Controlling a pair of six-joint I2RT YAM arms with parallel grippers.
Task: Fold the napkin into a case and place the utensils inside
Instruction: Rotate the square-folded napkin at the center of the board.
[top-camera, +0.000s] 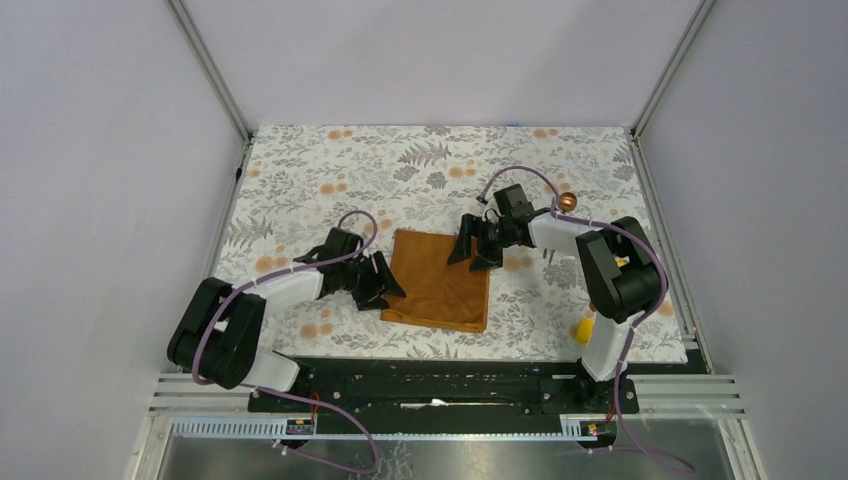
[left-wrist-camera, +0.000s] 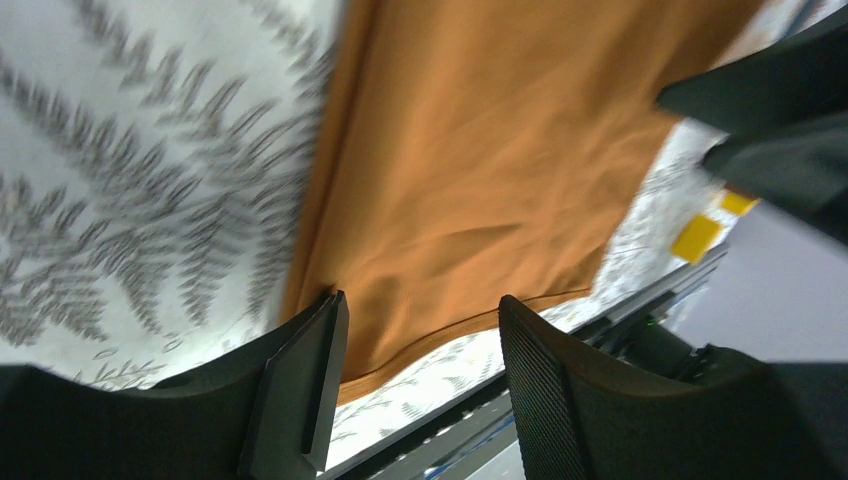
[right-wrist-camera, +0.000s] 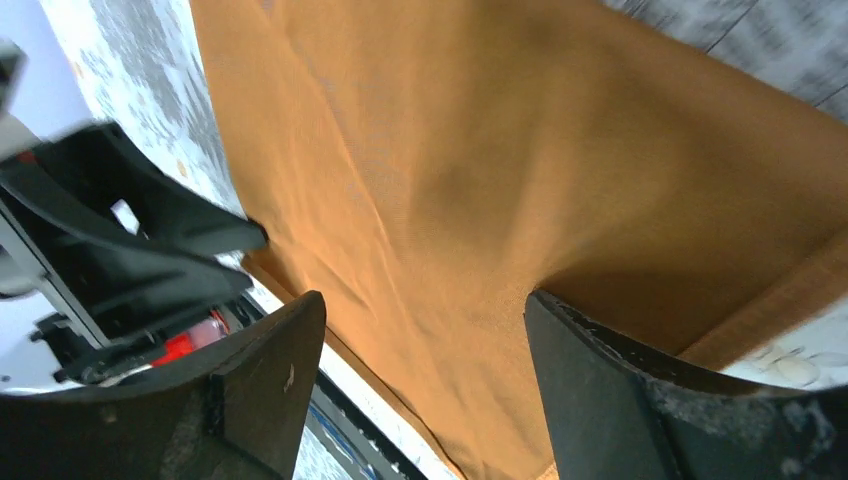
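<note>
The napkin (top-camera: 440, 282) lies flat on the patterned table as an orange-brown folded rectangle, not a narrow case. My left gripper (top-camera: 388, 288) is open at its left edge; in the left wrist view the gripper (left-wrist-camera: 420, 370) straddles the napkin's (left-wrist-camera: 470, 170) near corner and holds nothing. My right gripper (top-camera: 478, 256) is open over the napkin's upper right edge; in the right wrist view the gripper (right-wrist-camera: 425, 350) is apart above the cloth (right-wrist-camera: 520, 190). Of the utensils, a copper-coloured bowl (top-camera: 567, 201) shows behind the right arm; the handle ends show below it.
The floral table cover (top-camera: 330, 180) fills the enclosure floor between grey walls. A yellow block (top-camera: 582, 328) sits by the right arm's base and also shows in the left wrist view (left-wrist-camera: 697, 238). A black rail (top-camera: 440, 380) runs along the near edge.
</note>
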